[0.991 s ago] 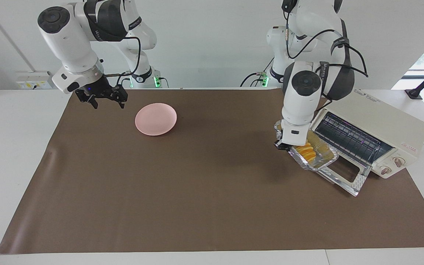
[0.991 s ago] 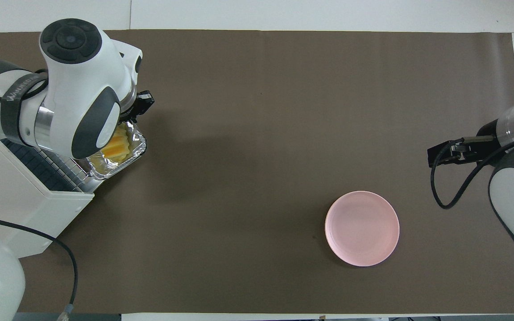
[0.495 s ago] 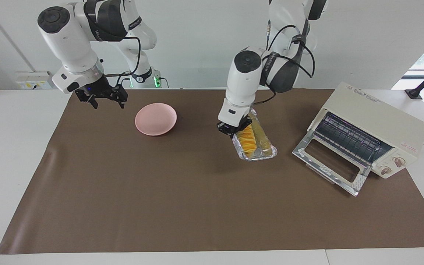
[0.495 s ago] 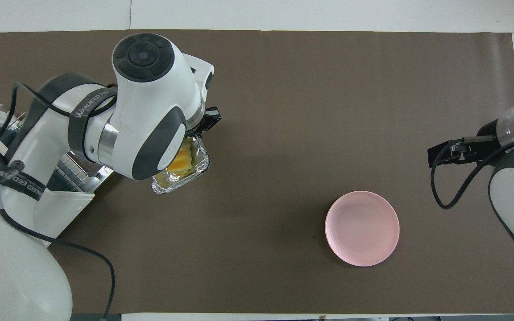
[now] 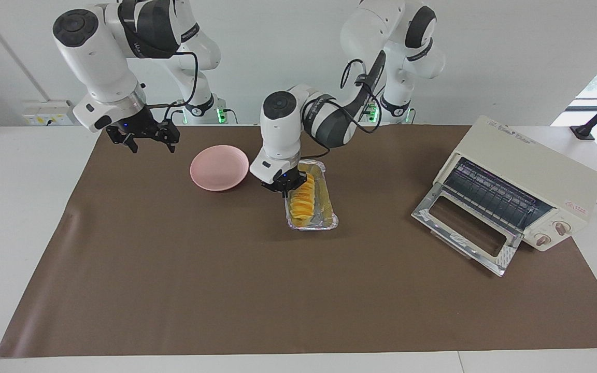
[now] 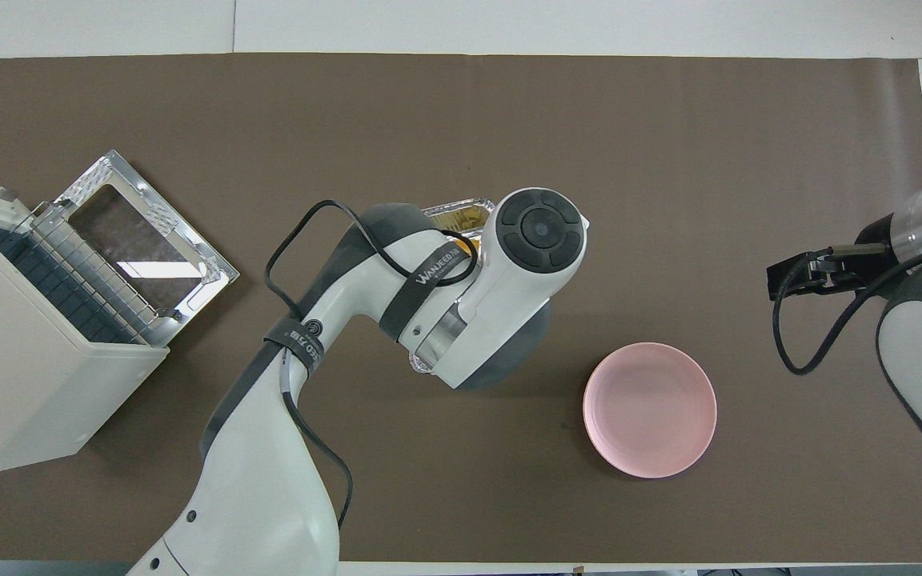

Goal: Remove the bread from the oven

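gripping rim of foil tray, left gripper point(image 5: 284, 185) clenched on tray rim above middle of desk point(image 5: 174, 290), beside pink plate point(image 5: 219, 167). oven point(image 5: 524, 184) stood well apart at left arm's end, door down, rack bare. right gripper point(image 5: 143, 135) waited over desk corner; finger state unclear. risk: thin foil rim might buckle or slip, tipping slices out; whether tray touched desk unclear.

One camera sits high across the worktop point(image 5: 174, 290), facing the robots at the frame's top. The other looks steeply down from above the robots' end. Both share the brown mat point(image 6: 669, 160), seen half a turn apart.
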`<move>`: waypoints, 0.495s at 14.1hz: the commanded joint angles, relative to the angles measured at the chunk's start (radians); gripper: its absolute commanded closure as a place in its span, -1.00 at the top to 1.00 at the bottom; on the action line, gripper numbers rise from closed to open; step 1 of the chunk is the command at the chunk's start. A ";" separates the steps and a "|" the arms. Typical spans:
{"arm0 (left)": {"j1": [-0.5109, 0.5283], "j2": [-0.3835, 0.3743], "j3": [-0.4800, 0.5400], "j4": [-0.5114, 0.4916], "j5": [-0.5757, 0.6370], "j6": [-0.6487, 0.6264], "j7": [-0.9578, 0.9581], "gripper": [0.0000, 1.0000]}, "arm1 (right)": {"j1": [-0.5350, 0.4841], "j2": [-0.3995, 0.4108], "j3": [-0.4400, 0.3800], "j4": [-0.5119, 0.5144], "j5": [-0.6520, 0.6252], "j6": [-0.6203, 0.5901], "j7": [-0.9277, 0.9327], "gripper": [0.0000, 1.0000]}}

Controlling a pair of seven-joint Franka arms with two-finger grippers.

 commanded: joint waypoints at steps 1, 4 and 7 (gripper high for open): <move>-0.078 0.019 0.012 -0.007 0.086 0.048 0.013 -1.00 | -0.018 -0.016 0.012 -0.013 -0.005 -0.005 -0.027 1.00; -0.082 0.022 0.011 -0.027 0.086 0.088 0.026 -1.00 | -0.018 -0.016 0.012 -0.013 -0.005 -0.005 -0.027 1.00; -0.103 0.052 0.012 -0.029 0.087 0.081 0.021 -1.00 | -0.018 -0.016 0.012 -0.013 -0.005 -0.005 -0.027 1.00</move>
